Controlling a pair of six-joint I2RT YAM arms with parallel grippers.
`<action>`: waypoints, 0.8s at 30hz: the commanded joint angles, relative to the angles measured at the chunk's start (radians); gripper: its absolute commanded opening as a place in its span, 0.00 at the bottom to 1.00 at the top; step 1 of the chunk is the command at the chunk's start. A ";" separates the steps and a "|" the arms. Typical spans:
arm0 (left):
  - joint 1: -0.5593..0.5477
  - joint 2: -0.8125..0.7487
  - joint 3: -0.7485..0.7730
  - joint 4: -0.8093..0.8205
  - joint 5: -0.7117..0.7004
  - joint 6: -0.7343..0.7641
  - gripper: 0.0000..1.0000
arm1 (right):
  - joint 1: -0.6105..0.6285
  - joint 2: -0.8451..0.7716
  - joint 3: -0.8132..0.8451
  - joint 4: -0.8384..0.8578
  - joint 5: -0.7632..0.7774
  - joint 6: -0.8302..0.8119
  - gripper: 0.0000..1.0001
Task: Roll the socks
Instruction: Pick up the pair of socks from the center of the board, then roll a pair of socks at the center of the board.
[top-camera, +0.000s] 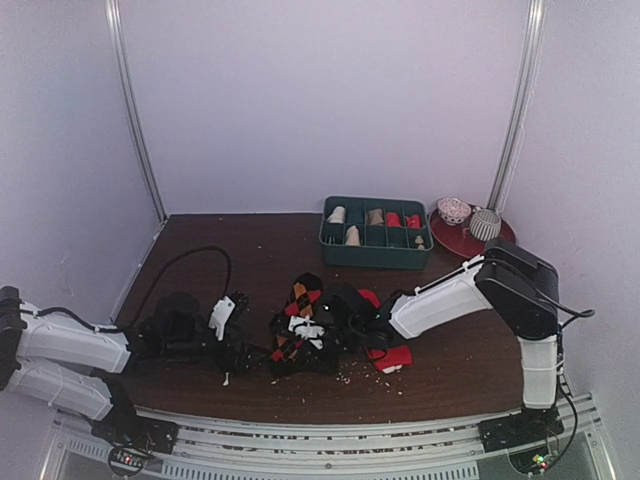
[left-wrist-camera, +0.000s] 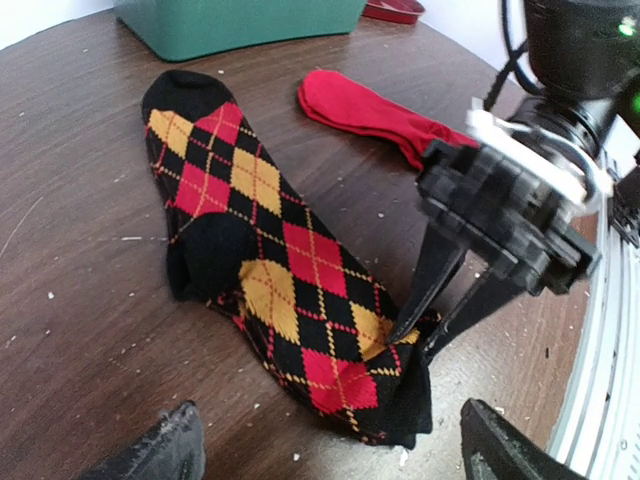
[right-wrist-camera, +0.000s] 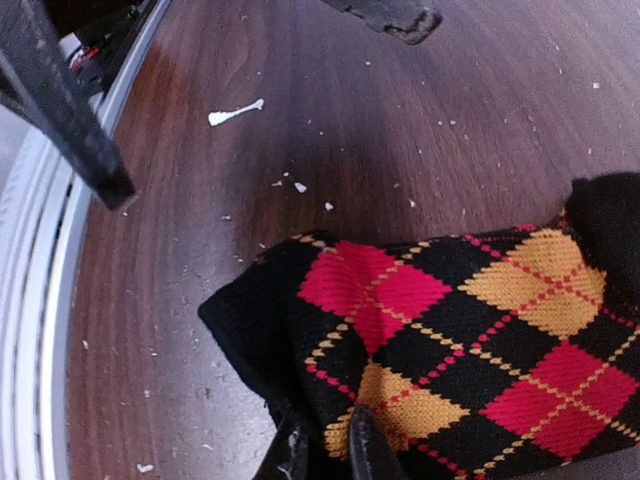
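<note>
Your right hand (right-wrist-camera: 325, 442) has its fingers drawn nearly together on the edge of the argyle sock (left-wrist-camera: 270, 260), pinching the black fabric at what seems to be the cuff end, nearest the front of the bench (top-camera: 200, 250). The sock lies flat and lengthwise at mid-bench, its other black tip pointing toward the back wall. Your left hand (left-wrist-camera: 328, 425) is spread wide and holds nothing; its two fingers flank the same near end of the sock without touching it. The red sock (left-wrist-camera: 370, 110) lies flat just beside the argyle one, on its right, apart from it and partly under your right arm. At the back of the bench stands a green tray (top-camera: 375, 259) divided into compartments: several hold beige rolls (top-camera: 352, 235), and two toward the right hold red pieces (top-camera: 393, 219) too small to identify. Just right of the tray, a red plate (top-camera: 452, 242) carries a patterned bowl and a striped cup.
</note>
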 joint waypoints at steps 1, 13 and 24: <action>-0.012 0.034 -0.013 0.097 0.080 0.046 0.86 | -0.029 0.053 -0.033 -0.160 -0.189 0.304 0.09; -0.126 0.184 0.017 0.264 0.050 0.127 0.88 | -0.061 0.066 -0.108 -0.159 -0.316 0.755 0.05; -0.259 0.437 0.113 0.335 -0.022 0.170 0.85 | -0.098 0.093 -0.082 -0.221 -0.316 0.711 0.05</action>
